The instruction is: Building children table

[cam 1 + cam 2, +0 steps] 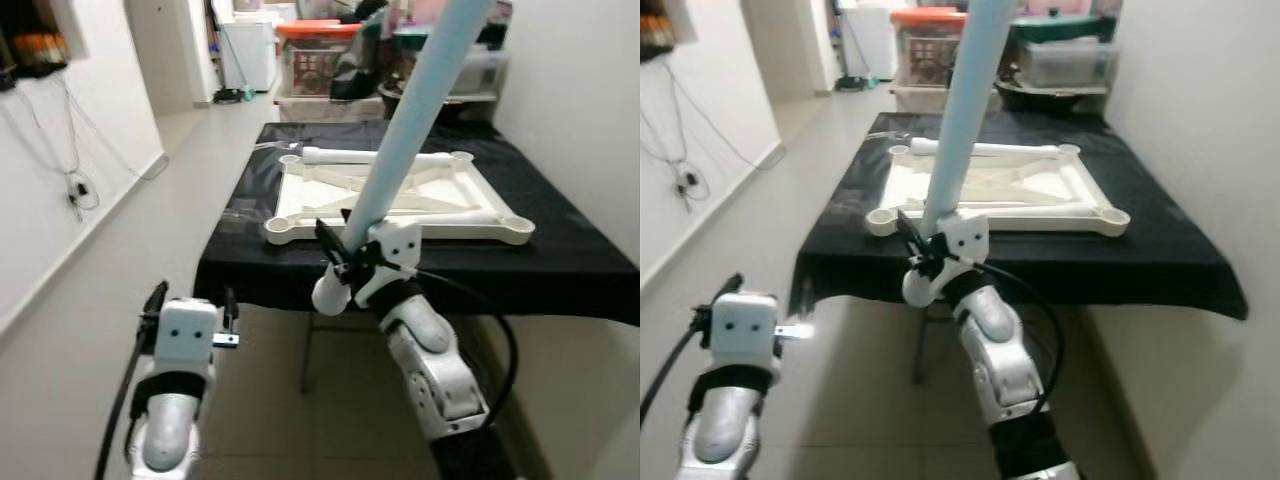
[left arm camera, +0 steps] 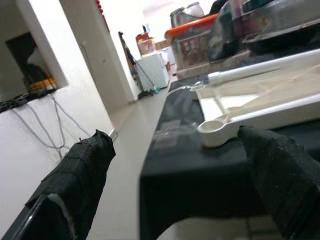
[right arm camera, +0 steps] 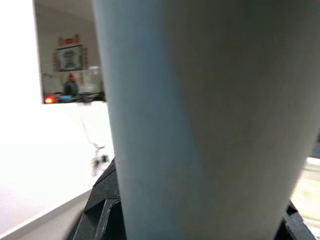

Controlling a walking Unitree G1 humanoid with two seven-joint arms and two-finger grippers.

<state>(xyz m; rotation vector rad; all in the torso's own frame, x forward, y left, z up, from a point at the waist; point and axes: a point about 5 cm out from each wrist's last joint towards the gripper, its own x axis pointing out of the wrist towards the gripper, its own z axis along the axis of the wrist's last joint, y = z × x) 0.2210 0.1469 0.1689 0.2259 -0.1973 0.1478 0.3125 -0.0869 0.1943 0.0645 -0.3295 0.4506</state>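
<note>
— Low on the left, the left gripper (image 1: 190, 300) hangs with fingers apart, holding nothing.
— Right gripper (image 1: 345, 262) is clamped on the pale blue leg (image 1: 410, 120); its long axis tilts up-right, with the upturned tabletop (image 1: 400, 195) just beyond.

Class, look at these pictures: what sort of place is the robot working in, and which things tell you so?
Probably a hallway or storage corner of a home: stacked plastic storage bins at the far end, a small white fridge, and a black-clothed table pushed against the wall.
</note>
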